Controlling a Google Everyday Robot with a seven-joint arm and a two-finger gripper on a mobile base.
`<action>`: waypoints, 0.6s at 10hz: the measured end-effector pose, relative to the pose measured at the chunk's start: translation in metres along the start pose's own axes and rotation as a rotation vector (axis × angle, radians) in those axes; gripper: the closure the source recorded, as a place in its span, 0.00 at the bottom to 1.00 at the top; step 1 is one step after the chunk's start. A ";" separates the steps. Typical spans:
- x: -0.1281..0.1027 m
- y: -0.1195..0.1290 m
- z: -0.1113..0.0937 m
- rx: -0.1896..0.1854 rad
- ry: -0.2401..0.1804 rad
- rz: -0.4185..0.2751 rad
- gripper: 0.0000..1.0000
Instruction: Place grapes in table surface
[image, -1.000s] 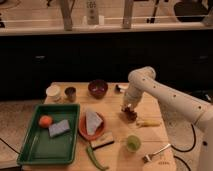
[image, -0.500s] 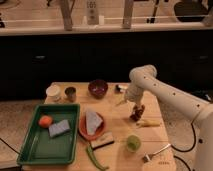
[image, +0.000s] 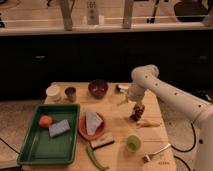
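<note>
**Camera view.** The tool stands right of centre in the frame, directly over the grapes. Compared with a second ago, tool and grapes sit together a little further right and nearer the banana. Over the last half second the pair barely shifts. Read this as the open tool hovering above the table, carrying nothing.

The grapes sit low against the surface, just above and left of the banana. They are well apart from the green tray at lower left. You cannot tell whether they touch the wood.

The arm enters from the right edge and arches high at upper right of centre. It then drops steeply down and left, with the tool pointing downward.
</note>
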 end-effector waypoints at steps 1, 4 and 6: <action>0.001 -0.001 0.000 0.003 0.001 -0.005 0.20; 0.001 -0.001 0.000 0.005 0.002 -0.006 0.20; 0.001 -0.001 0.000 0.005 0.002 -0.006 0.20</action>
